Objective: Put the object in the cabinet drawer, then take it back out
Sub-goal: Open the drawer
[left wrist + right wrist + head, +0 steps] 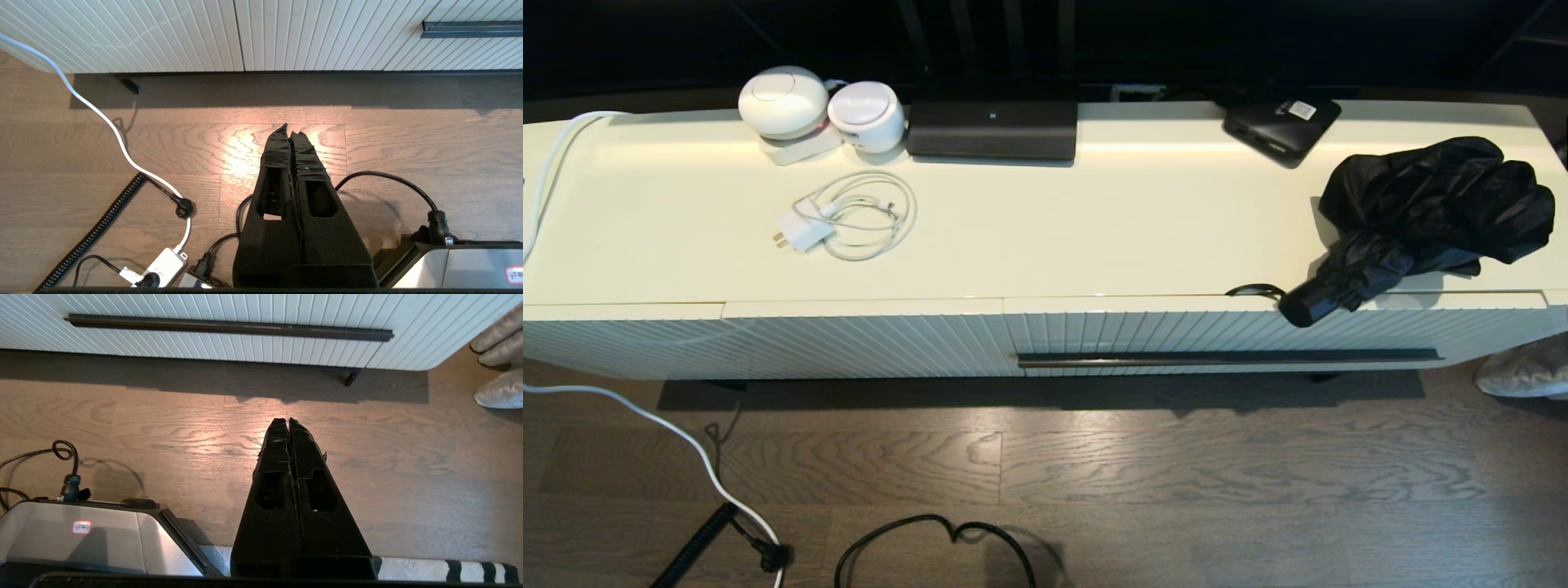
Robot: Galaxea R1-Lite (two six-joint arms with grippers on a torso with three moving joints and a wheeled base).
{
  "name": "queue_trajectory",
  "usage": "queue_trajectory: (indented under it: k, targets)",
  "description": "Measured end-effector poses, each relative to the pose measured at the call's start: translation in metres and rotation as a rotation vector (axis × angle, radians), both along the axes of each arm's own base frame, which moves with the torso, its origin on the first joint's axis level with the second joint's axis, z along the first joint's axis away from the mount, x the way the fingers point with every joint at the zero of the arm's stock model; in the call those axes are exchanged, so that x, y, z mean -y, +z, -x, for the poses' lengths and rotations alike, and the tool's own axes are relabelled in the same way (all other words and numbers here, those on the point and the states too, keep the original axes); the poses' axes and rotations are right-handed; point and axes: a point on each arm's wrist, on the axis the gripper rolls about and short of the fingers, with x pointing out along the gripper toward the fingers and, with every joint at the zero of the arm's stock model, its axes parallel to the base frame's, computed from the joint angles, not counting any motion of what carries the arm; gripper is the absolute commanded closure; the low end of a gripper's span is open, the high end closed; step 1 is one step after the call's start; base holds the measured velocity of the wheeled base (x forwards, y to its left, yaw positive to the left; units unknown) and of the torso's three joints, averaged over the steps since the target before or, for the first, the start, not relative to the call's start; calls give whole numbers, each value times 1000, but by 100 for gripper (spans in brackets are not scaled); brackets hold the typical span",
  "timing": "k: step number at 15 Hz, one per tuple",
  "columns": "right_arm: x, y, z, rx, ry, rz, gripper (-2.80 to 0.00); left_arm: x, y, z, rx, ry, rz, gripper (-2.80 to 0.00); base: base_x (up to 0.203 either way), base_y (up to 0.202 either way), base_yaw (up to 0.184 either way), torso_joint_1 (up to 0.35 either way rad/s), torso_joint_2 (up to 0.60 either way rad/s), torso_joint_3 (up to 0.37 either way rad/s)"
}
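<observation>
The black folding umbrella is seen lying on the top of the cream cabinet, at its right end, with the bunched fabric spread toward the back and the stubby handle jutting over the front edge. A thin wrist loop is laid along that edge beside the handle. Directly beneath, the cabinet drawer is shown pushed in, its long dark handle bar running across the ribbed front.

Both arms are held low above the wooden floor, in front of the cabinet. The left pincer is seen with its fingers pressed together on nothing, facing the ribbed panel without a bar. The right pincer is likewise closed and empty, pointed toward the drawer front below the bar.

At the back of the cabinet top, a small flat black box carries a white label whose print is too small to be read. A black device bears a tiny pale mark, perhaps a logo. Two white rounded gadgets and a coiled white charger cable are placed at the left.
</observation>
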Motion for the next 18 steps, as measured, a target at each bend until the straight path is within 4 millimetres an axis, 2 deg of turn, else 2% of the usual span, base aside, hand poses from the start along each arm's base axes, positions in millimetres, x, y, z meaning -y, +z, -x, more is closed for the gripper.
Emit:
queue_trajectory:
  k: [4,7,9,11,14,18]
  targets:
    - [0,15,8,44,4,0,0,0,0,0,0,0,0,0,0,0,0,0,0,0]
    - [0,50,24,79,14,6,0,0,0,0,0,0,0,0,0,0,0,0,0,0]
    - [0,80,24,57,38,37,0,0,0,0,0,0,0,0,0,0,0,0,0,0]
    - [1,109,14,30,74,115,0,0,0,0,0,0,0,0,0,0,0,0,0,0]
    - [3,142,-14,-13,188,313,0,0,0,0,0,0,0,0,0,0,0,0,0,0]
    - [-2,158,-60,-85,274,540,0,0,0,0,0,0,0,0,0,0,0,0,0,0]
